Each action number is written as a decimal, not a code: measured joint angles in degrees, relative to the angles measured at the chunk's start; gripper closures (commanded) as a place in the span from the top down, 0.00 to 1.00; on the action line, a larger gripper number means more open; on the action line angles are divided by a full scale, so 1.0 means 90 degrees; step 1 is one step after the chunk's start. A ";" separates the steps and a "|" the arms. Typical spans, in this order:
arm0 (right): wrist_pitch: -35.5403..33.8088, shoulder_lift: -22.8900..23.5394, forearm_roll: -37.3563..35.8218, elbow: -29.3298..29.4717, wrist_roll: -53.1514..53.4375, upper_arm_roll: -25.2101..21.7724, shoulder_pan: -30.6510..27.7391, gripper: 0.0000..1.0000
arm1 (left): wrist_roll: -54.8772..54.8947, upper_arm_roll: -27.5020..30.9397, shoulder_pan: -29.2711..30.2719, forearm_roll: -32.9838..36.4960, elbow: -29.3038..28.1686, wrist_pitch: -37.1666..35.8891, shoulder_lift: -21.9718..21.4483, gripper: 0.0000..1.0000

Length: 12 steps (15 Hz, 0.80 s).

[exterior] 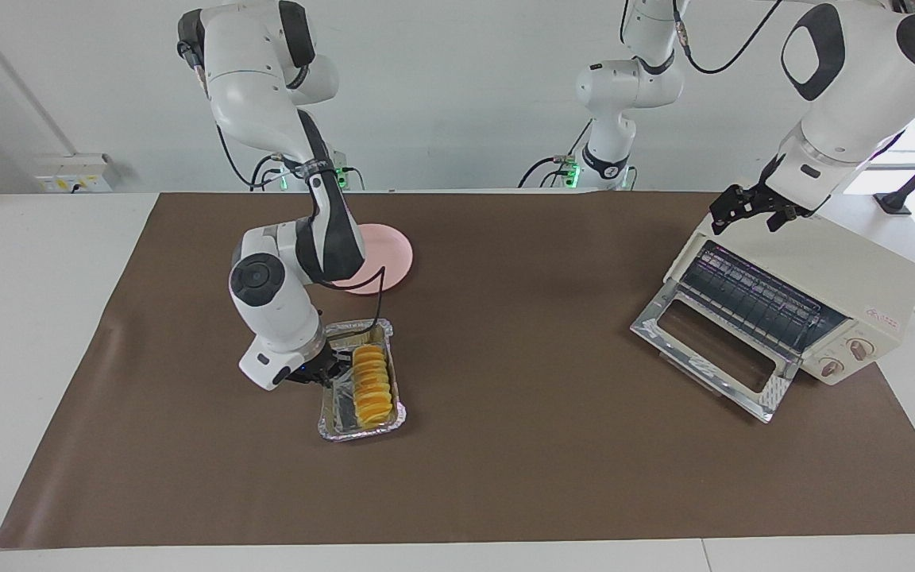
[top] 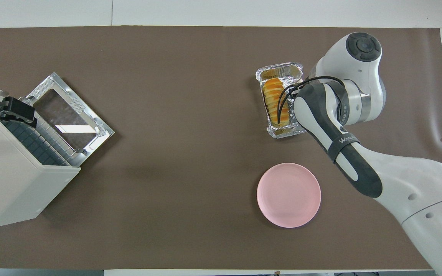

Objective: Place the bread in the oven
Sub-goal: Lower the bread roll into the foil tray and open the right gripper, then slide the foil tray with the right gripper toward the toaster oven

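Your right gripper is clamped on the side wall of the foil tray, toward the right arm's end of the table. You can see the bread lying in that tray, farther from the robots than the pink plate. Your left gripper hangs with fingers spread over the oven, whose door is down.

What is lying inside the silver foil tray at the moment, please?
The bread lies inside the foil tray, along one side. The right gripper is shut on the tray's wall, covering part of its floor.
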 measured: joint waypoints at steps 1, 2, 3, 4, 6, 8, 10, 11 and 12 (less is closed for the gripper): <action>-0.0168 -0.0005 0.0003 0.0112 0.0000 0.0002 0.0001 0.00 | 0.0000 0.0000 0.0000 0.0000 0.0000 0.0000 0.0000 1.00; -0.0375 -0.0017 0.0011 0.0270 0.0000 0.0008 0.0002 0.00 | 0.0000 0.0000 0.0000 0.0000 0.0000 0.0000 0.0000 1.00; -0.0602 -0.0038 0.0043 0.0454 0.0000 0.0018 0.0002 0.00 | 0.0000 0.0000 0.0000 0.0000 0.0000 0.0000 0.0000 1.00; -0.0844 -0.0062 0.0134 0.0657 0.0002 0.0029 0.0006 0.00 | 0.0000 0.0000 0.0000 0.0000 0.0000 0.0000 0.0000 1.00; -0.1335 -0.0107 0.0446 0.1082 0.0067 0.0052 0.0056 0.00 | 0.0000 0.0000 0.0000 0.0000 0.0000 0.0000 0.0000 1.00; -0.1660 -0.0122 0.0584 0.1491 0.0534 0.0075 0.0283 0.00 | 0.0000 0.0000 0.0000 0.0000 0.0000 0.0000 0.0000 1.00; -0.1755 -0.0094 0.0797 0.1853 0.1302 0.0104 0.0739 0.00 | 0.0000 0.0000 0.0000 0.0000 0.0000 0.0000 0.0000 1.00; -0.1754 -0.0051 0.0880 0.2013 0.1734 0.0111 0.1023 0.00 | 0.0000 0.0000 0.0000 0.0000 0.0000 0.0000 0.0000 1.00; -0.1746 -0.0002 0.0905 0.2140 0.2152 0.0117 0.1308 0.00 | 0.0000 0.0000 0.0000 0.0000 0.0000 0.0000 0.0000 1.00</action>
